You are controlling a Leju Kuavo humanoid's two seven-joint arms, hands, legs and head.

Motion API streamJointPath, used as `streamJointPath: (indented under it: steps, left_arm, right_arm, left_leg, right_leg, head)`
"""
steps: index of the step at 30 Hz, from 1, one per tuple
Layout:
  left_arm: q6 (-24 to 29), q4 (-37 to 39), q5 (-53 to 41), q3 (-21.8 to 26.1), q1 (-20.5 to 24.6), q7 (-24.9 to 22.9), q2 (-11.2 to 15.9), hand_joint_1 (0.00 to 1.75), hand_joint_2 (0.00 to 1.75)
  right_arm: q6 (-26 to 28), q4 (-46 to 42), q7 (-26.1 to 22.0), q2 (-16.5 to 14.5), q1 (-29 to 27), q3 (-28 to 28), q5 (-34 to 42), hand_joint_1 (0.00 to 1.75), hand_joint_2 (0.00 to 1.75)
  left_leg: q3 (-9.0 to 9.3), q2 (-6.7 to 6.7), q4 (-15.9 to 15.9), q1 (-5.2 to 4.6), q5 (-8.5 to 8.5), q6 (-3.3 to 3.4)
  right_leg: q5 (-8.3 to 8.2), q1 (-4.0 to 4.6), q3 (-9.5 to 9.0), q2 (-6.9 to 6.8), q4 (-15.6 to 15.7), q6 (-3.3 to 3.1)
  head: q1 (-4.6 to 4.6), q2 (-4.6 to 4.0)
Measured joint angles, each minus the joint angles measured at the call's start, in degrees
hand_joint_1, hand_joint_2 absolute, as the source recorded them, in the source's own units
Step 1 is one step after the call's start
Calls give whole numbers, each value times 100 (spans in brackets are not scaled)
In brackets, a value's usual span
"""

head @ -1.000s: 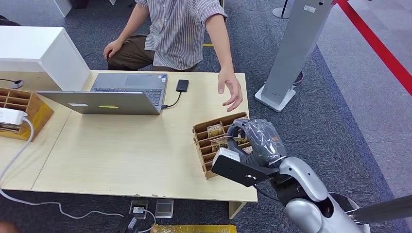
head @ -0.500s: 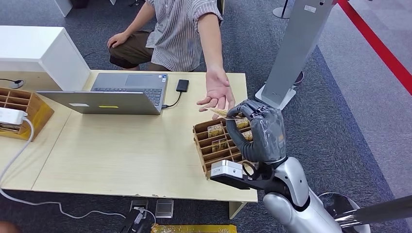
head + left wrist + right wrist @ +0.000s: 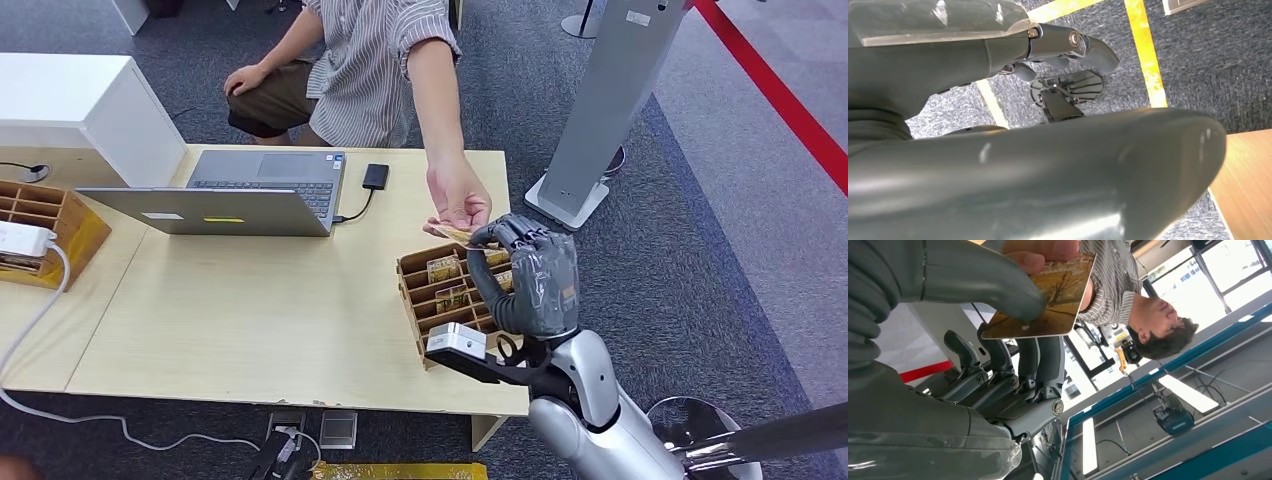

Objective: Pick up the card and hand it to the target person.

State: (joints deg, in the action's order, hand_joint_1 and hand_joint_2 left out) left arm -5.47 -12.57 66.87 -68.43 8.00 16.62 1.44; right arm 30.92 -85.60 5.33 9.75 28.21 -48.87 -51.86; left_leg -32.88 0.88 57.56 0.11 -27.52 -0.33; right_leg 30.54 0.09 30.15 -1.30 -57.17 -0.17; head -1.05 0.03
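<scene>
the right hand (image 3: 525, 275) is raised above the far right part of the table (image 3: 250, 320), just over the cardboard card rack (image 3: 440, 295) that stands near the table's right edge. it pinches the card (image 3: 1048, 300) between its thick grey thumb (image 3: 973, 275) and the darker fingers (image 3: 1040, 360); in the head view the card (image 3: 452, 233) shows as a thin tan sliver at the fingertips. the person's hand (image 3: 458, 195) reaches in from the far side and already has fingertips on the card's free end, so both hold it at once.

the card looks thin, flat and stiff, with a glossy printed face showing a tree. it is probably very light and rather slippery, so a pinch on the flat faces near one short end seems the right hold, leaving the other end free for the person to take. since it appears rigid, it should pass over without bending, but a glossy face could slide out if the thumb eases off before the person's grip is firm.

the left hand (image 3: 1048, 65) hangs low over grey carpet with yellow floor tape; its fingers are open with nothing in them.

a laptop (image 3: 230, 195) sits open on the far left of the table, with more cards (image 3: 440, 270) slotted in the rack.
</scene>
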Motion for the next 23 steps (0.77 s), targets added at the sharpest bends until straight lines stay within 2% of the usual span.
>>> streamJointPath:
  steps: [1, 4, 8, 11, 15, 19, 23]
  left_arm:
    - [7, 0, -14, 0, -1, 10, 0, 0, 131]
    - [12, 0, -45, 0, -8, 46, 0, 0, 0]
    - [-38, 0, 55, 0, -47, -76, 0, 0, 0]
    - [-5, 0, 106, 1, -90, -50, 0, 0, 0]
    - [16, 0, 167, 4, -137, -6, 1, 0, 0]
    - [17, 0, 219, 19, -179, 1, 2, 0, 0]
    - [28, 0, 261, 47, -190, -8, 7, 0, 0]
  right_arm:
    - [2, 25, 3, -9, -1, -4, -8, 0, 175]
    - [20, 98, 12, -37, 0, -18, -6, 0, 175]
    - [93, 192, -41, -78, 0, -51, 228, 0, 175]
    - [193, 232, -222, -93, -13, -48, 847, 0, 175]
    - [16, 228, -609, -90, -109, 18, 2379, 0, 175]
    - [-625, 165, -944, -28, -341, 135, 4235, 0, 175]
    - [-960, 74, -1029, 98, -585, 246, 4997, 0, 175]
  left_leg:
    - [0, 0, 0, 0, 0, 0]
    - [0, 0, 0, 0, 0, 0]
    - [0, 0, 0, 0, 0, 0]
    - [0, 0, 0, 0, 0, 0]
    - [1, 0, 0, 0, 0, 0]
    - [1, 0, 0, 0, 0, 0]
    - [0, 0, 0, 0, 0, 0]
  right_leg:
    - [0, 0, 0, 0, 0, 0]
    - [0, 0, 0, 0, 0, 0]
    - [0, 0, 0, 0, 0, 0]
    - [0, 0, 0, 0, 0, 0]
    - [0, 0, 1, 0, 1, 0]
    - [0, 0, 2, 0, 1, 0]
    - [0, -1, 3, 0, 2, 0]
  head:
    - [0, 0]
    - [0, 0]
    - [1, -1]
    - [1, -1]
    - [1, 0]
    - [1, -1]
    - [2, 2]
